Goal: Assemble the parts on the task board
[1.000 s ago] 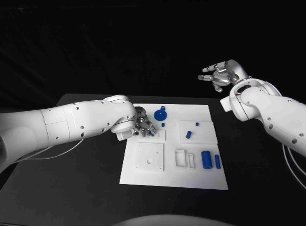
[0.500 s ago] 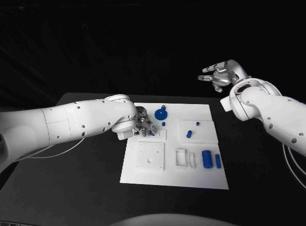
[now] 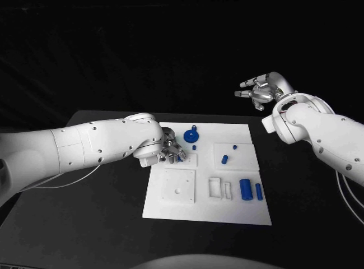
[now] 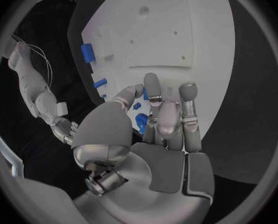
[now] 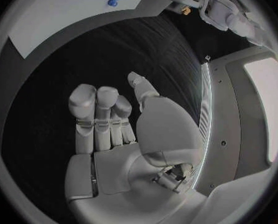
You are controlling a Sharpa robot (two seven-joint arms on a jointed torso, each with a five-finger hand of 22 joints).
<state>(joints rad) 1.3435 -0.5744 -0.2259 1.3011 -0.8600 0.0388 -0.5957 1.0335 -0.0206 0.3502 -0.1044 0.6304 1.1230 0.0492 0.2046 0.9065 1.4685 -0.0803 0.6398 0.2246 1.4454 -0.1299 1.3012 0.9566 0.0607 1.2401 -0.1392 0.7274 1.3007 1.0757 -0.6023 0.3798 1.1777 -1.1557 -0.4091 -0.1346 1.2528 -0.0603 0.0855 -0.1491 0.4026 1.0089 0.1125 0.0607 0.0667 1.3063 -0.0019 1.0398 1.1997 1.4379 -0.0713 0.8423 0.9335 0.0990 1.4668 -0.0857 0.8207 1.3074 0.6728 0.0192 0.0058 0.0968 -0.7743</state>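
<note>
The task board (image 3: pixel 240 210) looks like smooth matt white plastic, its parts (image 3: pixel 246 190) glossy blue plastic (small ones), the left hand (image 4: pixel 157 129) brushed silvery metal, the bench (image 3: pixel 85 224) matt black.

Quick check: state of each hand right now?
Left hand: fingers down on the task board around a small blue part; grip cannot be told.
Right hand: open, holding nothing, raised off the board.

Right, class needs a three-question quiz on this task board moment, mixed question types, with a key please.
1. True or false: the right hand is raised off the task board, holding nothing.
2. Which hand has its fingers down at small blue parts on the board? A left hand B right hand
3. Fill in: the round blue part lies near the board's ___ edge.

Key: 1 true; 2 A; 3 far.
</note>
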